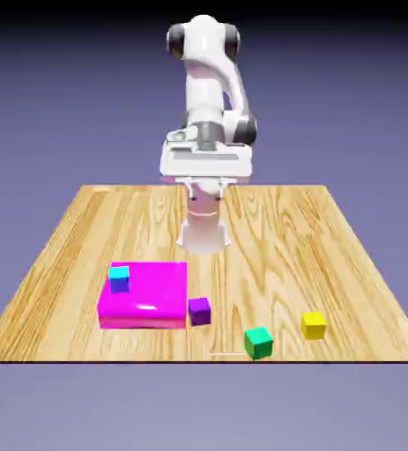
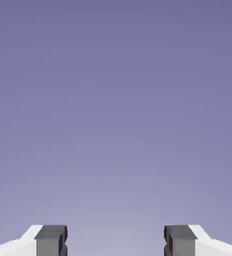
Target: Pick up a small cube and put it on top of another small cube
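Wood-grained tabletop point(image 1: 242, 211), viewed remotely; I hold the gripper point(image 2: 116, 241) wide and empty. The yellow cube point(image 1: 314, 326) lies near the front edge, at the exterior view's right. I should centre above it, align with its faces, then descend vertically.

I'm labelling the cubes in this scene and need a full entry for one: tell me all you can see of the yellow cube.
The yellow cube is small, plain and evenly coloured, with a brighter top and a darker front face. It looks smooth and solid, with no separate parts. It sits flat on the wooden table, near the edge closest to the camera, to the exterior view's right of the green cube. Only the table touches it.
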Controlling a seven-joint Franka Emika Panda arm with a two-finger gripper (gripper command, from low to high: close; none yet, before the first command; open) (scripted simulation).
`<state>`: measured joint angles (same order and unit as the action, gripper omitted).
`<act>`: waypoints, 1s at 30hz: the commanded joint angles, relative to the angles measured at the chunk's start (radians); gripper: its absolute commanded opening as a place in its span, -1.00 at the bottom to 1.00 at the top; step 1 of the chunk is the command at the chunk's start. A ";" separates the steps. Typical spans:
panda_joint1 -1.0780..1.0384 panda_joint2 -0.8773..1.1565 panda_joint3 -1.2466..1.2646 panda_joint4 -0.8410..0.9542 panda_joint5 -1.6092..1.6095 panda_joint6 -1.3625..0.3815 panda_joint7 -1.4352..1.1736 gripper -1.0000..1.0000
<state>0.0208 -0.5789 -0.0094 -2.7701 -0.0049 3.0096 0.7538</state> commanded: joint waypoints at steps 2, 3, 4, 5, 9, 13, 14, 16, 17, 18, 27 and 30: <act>-0.010 0.061 0.041 0.040 -0.052 -0.066 -0.087 0.00; -0.015 0.091 0.062 0.060 -0.077 -0.099 -0.130 0.00; -0.020 0.121 0.083 0.079 -0.103 -0.133 -0.174 0.00; -0.025 0.152 0.104 0.099 -0.129 -0.166 -0.217 0.00; -0.044 0.273 0.187 0.179 -0.232 -0.298 -0.391 0.00; -0.064 0.395 0.270 0.258 -0.335 -0.431 -0.565 0.00; -0.069 0.425 0.290 0.278 -0.361 -0.464 -0.609 0.00; -0.079 0.486 0.332 0.317 -0.412 -0.530 -0.696 0.00; -0.084 0.516 0.353 0.337 -0.438 -0.563 -0.739 0.00; -0.089 0.547 0.373 0.357 -0.464 -0.596 -0.783 0.00; -0.137 0.820 0.562 0.514 -0.689 -0.876 -1.174 0.00; -0.153 0.911 0.625 0.561 -0.763 -0.966 -1.305 0.00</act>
<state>-0.1326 0.3321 0.6152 -2.2091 -0.7682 2.0438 -0.5509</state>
